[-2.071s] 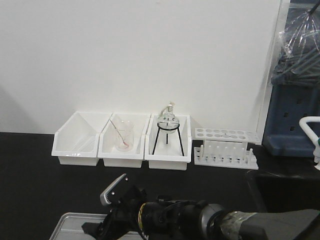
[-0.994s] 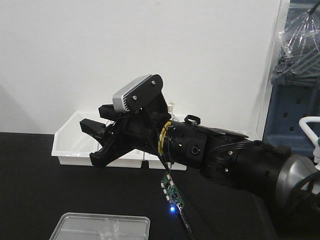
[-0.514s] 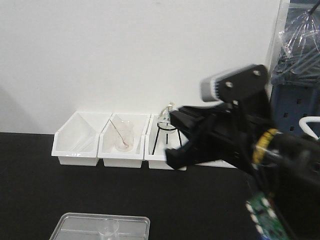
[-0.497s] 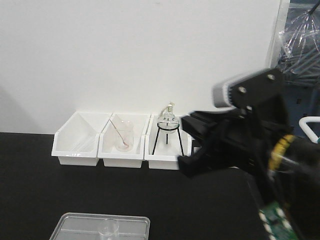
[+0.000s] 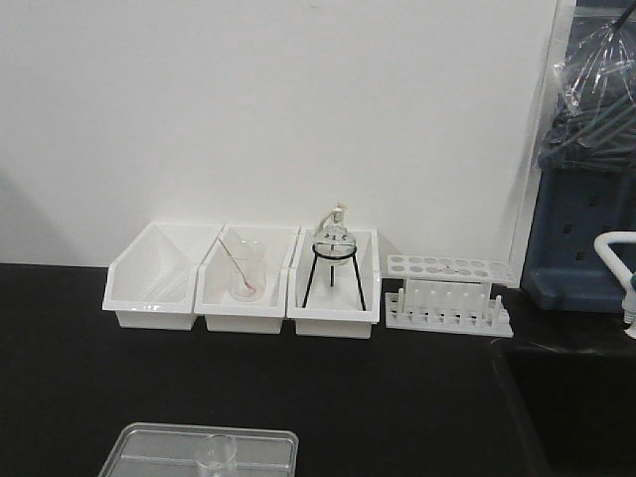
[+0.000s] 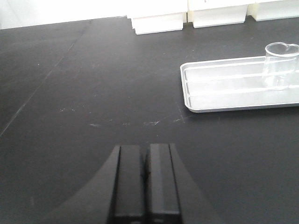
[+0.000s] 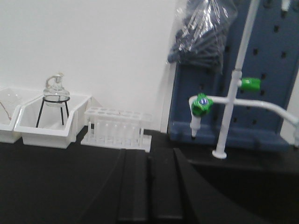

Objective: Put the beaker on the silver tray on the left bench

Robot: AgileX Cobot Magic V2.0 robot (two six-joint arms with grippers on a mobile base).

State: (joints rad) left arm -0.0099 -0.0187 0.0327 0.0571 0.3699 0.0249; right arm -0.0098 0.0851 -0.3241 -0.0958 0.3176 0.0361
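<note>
1. The beaker (image 6: 281,65) stood upright and empty inside the silver tray (image 6: 219,88), toward the tray's far end in the left wrist view; the front view showed the same beaker (image 5: 216,457) at the bottom edge of the frame.
2. The silver tray lay flat on the black table (image 6: 93,93), well in front of the row of white bins (image 5: 243,278) set against the white wall (image 5: 278,99).
3. The left claw (image 6: 145,175) hung low over bare table, well apart from the tray, its two fingers pressed together with nothing between them.
4. The right claw (image 7: 149,186) was likewise clenched and empty, pointing toward the white test tube rack (image 7: 117,128) and the blue pegboard (image 7: 261,84).
5. The middle bin held a clear beaker with a pink rod (image 5: 244,268); the next bin held a round flask on a black tripod (image 5: 333,253).
6. A white tap with green knobs (image 7: 203,105) stood before the pegboard, seemingly beside a sink, though the view there was dark.
</note>
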